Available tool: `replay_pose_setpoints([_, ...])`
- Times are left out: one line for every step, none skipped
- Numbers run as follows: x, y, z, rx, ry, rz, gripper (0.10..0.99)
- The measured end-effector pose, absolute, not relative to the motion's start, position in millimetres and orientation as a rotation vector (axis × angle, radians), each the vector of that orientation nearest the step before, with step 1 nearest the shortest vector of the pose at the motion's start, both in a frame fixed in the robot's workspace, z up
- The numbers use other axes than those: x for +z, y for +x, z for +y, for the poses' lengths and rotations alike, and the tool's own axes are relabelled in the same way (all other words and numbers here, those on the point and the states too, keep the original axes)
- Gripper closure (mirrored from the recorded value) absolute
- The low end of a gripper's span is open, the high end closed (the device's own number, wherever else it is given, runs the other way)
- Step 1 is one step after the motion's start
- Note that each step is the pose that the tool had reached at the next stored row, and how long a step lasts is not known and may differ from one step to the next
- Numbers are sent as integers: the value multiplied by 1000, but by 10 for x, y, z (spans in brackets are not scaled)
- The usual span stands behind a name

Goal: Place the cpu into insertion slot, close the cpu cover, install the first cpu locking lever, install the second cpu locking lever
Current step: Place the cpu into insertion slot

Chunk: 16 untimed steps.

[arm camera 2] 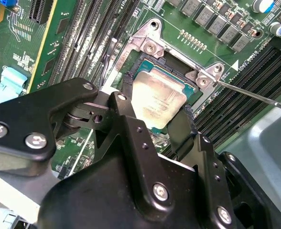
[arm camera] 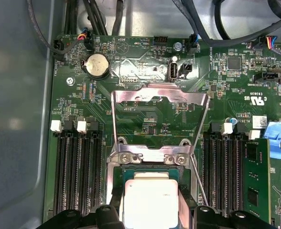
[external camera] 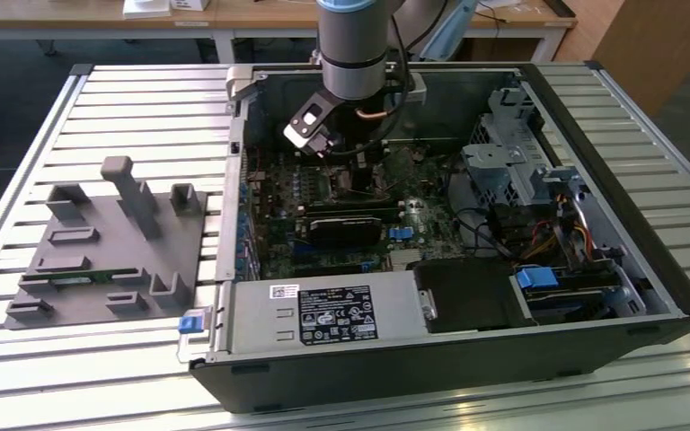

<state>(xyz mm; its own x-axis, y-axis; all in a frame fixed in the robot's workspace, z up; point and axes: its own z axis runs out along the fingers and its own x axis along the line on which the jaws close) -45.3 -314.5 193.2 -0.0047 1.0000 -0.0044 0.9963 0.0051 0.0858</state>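
Observation:
The cpu (arm camera 2: 157, 98) (arm camera: 150, 200), a square chip with a dull silver face, lies level in or just above the insertion slot (arm camera 2: 171, 71) on the green board. My gripper (arm camera 2: 155, 102) (arm camera: 151, 202) straddles it, with a black finger against each of two opposite edges, so it is shut on the chip. The cpu cover (arm camera: 159, 91), a thin silver frame, stands swung open beyond the socket's hinge bracket (arm camera: 150, 157). A thin locking lever (arm camera 2: 255, 95) (arm camera: 200, 183) sticks out loose beside the socket. In the exterior view the gripper (external camera: 348, 166) reaches down into the open computer case.
Long black memory slots (arm camera: 76, 167) (arm camera: 224, 167) flank the socket on both sides. A coin battery (arm camera: 96, 64) and cable connectors lie beyond the open cover. The case walls (external camera: 237, 180), drive cage (external camera: 519, 171) and power supply (external camera: 321, 314) ring the board. A grey fixture (external camera: 111, 247) stands outside the case.

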Motion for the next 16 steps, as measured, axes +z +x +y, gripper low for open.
replay_pose_setpoints([1932,-453,-3145,89,2170,2181,549])
replay_pose_setpoints([1933,-453,-3145,89,2170,2181,549])
replay_pose_setpoints([1933,-453,-3145,89,2170,2181,549])
replay_pose_setpoints([1935,-453,-3145,89,2170,2181,549])
replay_pose_setpoints([1938,-453,-3145,89,2170,2181,549])
replay_pose_setpoints([1942,-453,-3146,89,2170,2180,549])
replay_pose_setpoints([1943,-453,-3145,89,2171,2180,549])
replay_pose_setpoints([1943,-453,-3145,89,2171,2180,549])
replay_pose_setpoints([1943,-453,-3145,89,2172,2179,549])
replay_pose_setpoints([1943,-453,-3145,89,2173,2178,549])
replay_pose_setpoints([1944,-454,-3148,89,2176,2175,549])
replay_pose_setpoints([1944,-454,-3150,88,2180,2170,549])
replay_pose_setpoints([1944,-454,-3151,88,2184,2166,549])
replay_pose_setpoints([1944,-454,-3152,88,2187,2164,549])
replay_pose_setpoints([1943,-454,-3153,88,2188,2162,549])
replay_pose_setpoints([1943,-454,-3153,88,2190,2160,549])
